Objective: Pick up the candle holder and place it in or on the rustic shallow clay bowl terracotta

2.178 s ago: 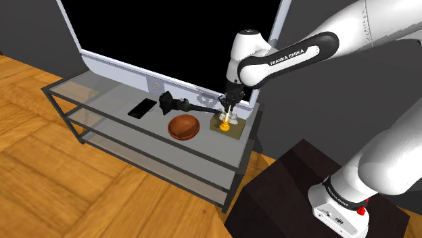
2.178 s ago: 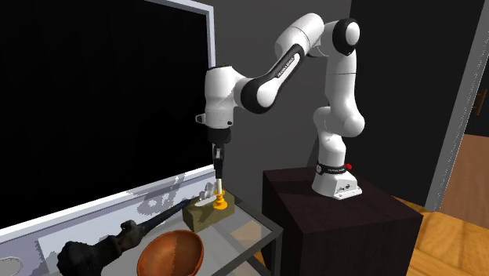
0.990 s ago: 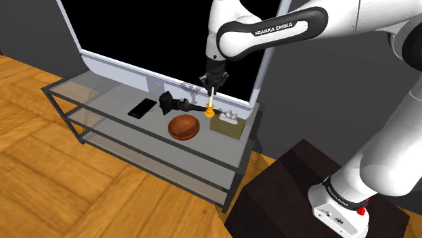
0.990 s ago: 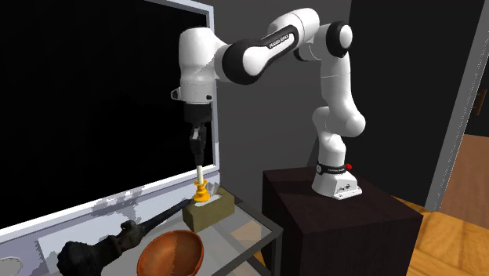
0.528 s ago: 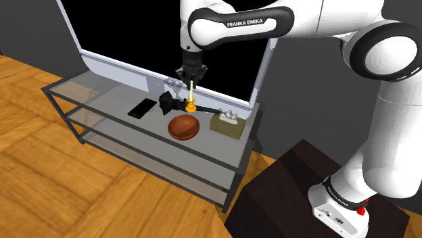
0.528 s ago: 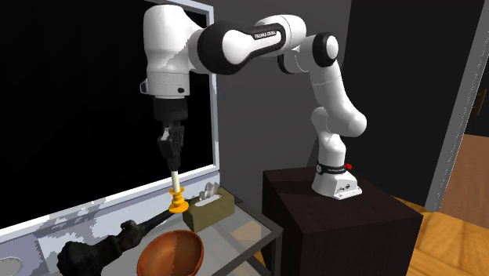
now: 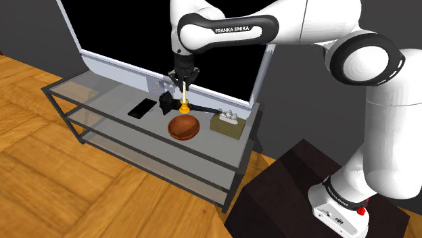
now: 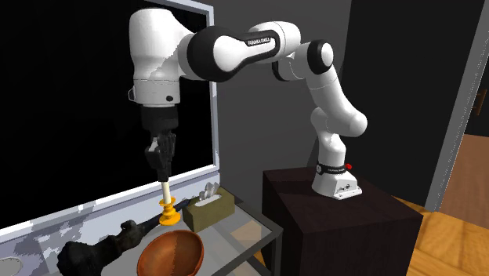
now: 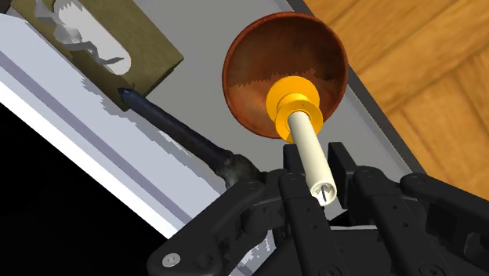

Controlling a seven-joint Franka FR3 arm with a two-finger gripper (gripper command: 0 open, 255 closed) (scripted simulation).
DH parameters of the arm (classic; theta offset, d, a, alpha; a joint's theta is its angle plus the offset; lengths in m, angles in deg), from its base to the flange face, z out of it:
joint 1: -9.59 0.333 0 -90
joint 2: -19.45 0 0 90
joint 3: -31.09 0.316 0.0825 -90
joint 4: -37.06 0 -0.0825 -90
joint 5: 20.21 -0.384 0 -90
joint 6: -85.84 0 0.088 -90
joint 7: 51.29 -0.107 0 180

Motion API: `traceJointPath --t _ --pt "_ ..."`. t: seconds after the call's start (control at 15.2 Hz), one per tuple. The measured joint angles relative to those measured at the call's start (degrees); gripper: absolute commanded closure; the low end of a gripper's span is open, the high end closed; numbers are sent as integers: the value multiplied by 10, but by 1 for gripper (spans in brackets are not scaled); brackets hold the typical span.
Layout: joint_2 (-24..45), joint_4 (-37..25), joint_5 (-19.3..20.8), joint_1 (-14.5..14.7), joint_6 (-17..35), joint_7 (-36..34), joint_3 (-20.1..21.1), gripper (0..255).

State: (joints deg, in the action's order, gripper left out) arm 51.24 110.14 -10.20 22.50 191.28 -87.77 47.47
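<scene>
A yellow candle holder with a white candle in it hangs in the air, with my gripper shut on the candle's top. It hovers just behind the brown shallow bowl on the glass shelf's top. In the second exterior view the gripper points straight down and the holder's base sits a little above the bowl. The wrist view has both fingers clasping the candle, and the yellow holder lies over the bowl's inside near its rim.
An olive tissue box stands to the bowl's right in the shoulder view. A long dark figure lies behind the bowl, close under the holder. A black phone lies further left. A large framed black screen backs the shelf unit.
The arm has swung to the shoulder view's left, carrying the candle holder from above the tissue box over to the bowl, and has come down a little.
</scene>
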Motion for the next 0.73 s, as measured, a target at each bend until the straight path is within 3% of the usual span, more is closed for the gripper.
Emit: traceJointPath --t 0.73 --pt "17 60 7 -2 76 -8 -4 255"
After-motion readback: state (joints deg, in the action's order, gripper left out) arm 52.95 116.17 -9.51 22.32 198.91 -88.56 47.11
